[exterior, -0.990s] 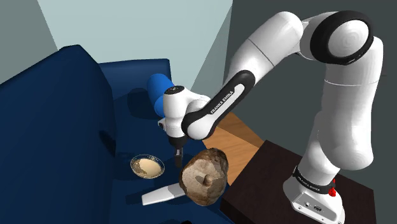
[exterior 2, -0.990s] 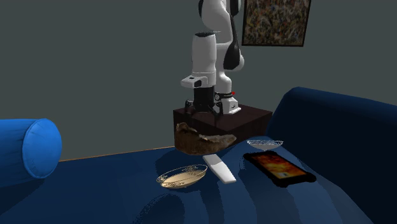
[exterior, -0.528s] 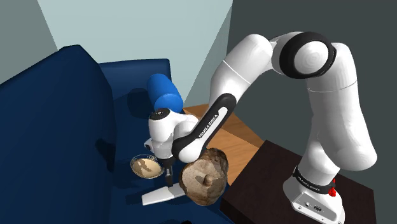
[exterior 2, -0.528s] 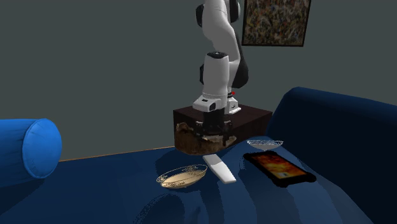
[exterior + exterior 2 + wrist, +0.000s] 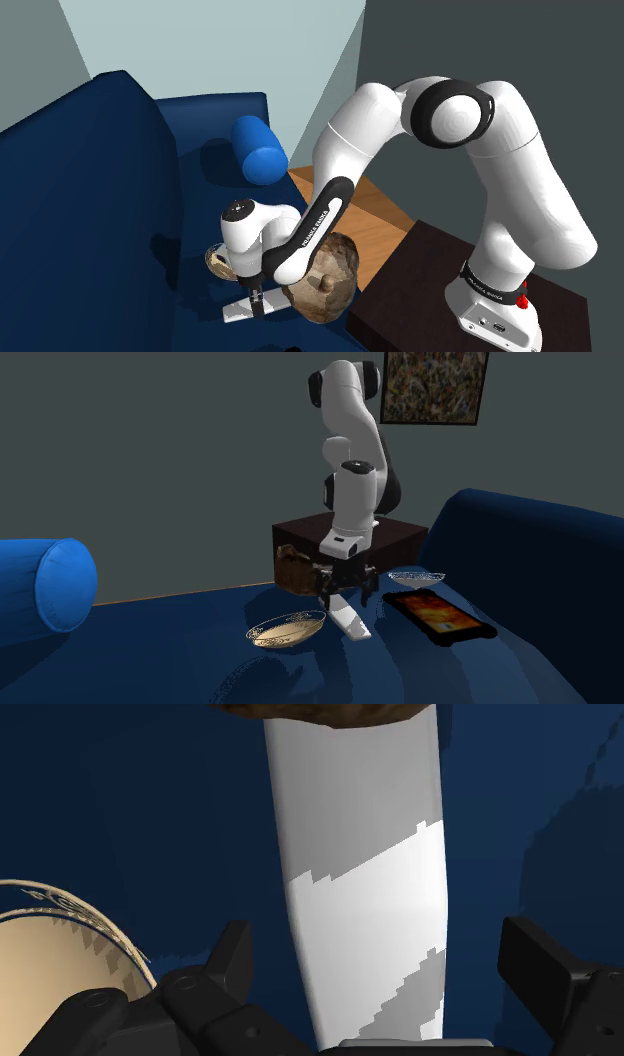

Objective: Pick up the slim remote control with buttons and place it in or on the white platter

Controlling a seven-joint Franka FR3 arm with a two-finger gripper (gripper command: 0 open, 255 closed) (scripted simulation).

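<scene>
A slim plain white remote (image 5: 243,309) (image 5: 350,620) (image 5: 360,884) lies on the blue sofa seat (image 5: 180,652). My open gripper (image 5: 258,300) (image 5: 347,592) (image 5: 385,964) hangs just over it, one black finger on each side, neither touching it. A shallow cream dish with a pale rim (image 5: 217,262) (image 5: 287,629) (image 5: 50,964) sits beside the remote. A smaller whitish dish (image 5: 417,577) rests farther back, near the sofa's backrest. No buttons show on the remote.
A brown rock-like lump (image 5: 325,275) (image 5: 295,567) (image 5: 330,712) touches the remote's far end. A dark tablet with an orange screen (image 5: 438,614) lies by the backrest. A blue bolster (image 5: 260,160) (image 5: 50,582) rests on the seat. The dark stand (image 5: 440,290) borders the sofa.
The arm has swung down from near the brown lump to the remote. The fingers stayed open throughout. Nothing on the sofa has shifted.
</scene>
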